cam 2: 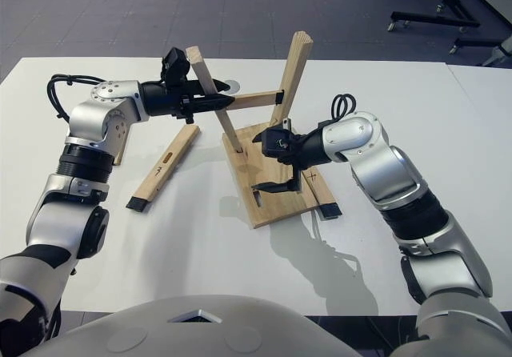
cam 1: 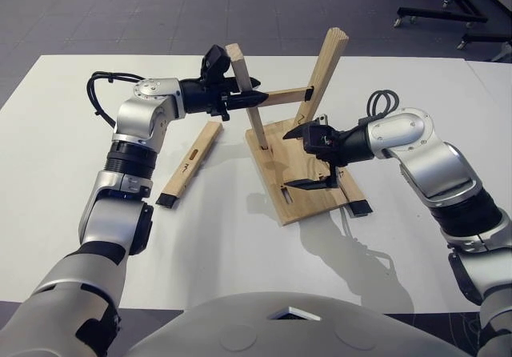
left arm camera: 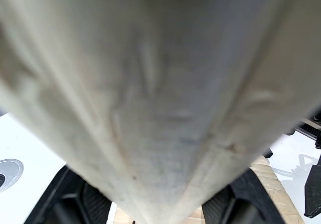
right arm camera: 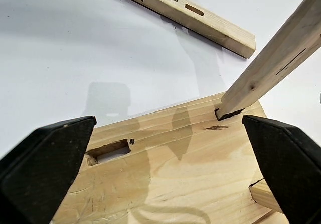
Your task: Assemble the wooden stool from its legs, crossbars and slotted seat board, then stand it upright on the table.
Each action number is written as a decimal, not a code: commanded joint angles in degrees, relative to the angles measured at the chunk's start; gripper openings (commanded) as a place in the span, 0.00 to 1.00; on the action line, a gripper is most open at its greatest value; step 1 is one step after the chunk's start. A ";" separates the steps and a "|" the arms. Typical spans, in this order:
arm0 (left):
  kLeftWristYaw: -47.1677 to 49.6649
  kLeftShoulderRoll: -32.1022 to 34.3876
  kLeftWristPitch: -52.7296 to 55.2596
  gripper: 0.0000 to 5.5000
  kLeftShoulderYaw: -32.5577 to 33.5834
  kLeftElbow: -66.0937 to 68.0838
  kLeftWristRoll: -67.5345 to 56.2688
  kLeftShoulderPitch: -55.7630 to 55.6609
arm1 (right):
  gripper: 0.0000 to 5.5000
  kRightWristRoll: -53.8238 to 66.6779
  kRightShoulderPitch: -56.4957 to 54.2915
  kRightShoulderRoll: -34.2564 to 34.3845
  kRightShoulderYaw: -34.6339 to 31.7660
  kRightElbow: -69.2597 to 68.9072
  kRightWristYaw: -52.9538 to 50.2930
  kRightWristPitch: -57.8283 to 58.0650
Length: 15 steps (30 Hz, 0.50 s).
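Left-hand leg [cam 1: 256, 129] and right-hand leg [cam 1: 326, 65] slotted in seat board [cam 1: 300, 187], crossbar [cam 1: 286, 96] joining them. Left gripper [cam 1: 248, 97] clamped on left-hand leg. Right gripper [cam 1: 290, 158] wide open, empty. Loose leg [cam 1: 190, 163] unfitted on table [cam 1: 72, 117]. Stool not yet turned upright.

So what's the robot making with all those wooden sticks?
It is building a little wooden stool. The seat board lies flat on the table with two legs standing up on it and a crossbar joining them. The left gripper grips one leg; the right gripper hangs open over the board. Another leg lies loose on the table.
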 commanded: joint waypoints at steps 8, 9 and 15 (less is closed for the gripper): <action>1.33 1.26 1.32 0.38 -1.11 0.12 2.53 1.37 | 0.98 1.49 -6.20 4.00 -4.18 3.69 -4.00 1.96; 1.30 1.29 1.34 0.38 -1.11 -0.02 2.48 1.47 | 0.98 1.94 -6.87 4.43 -4.81 4.04 -4.35 2.10; 1.25 1.36 1.33 0.38 -1.09 -0.07 2.34 1.59 | 0.89 4.50 -10.14 5.29 -8.14 5.22 -5.01 2.90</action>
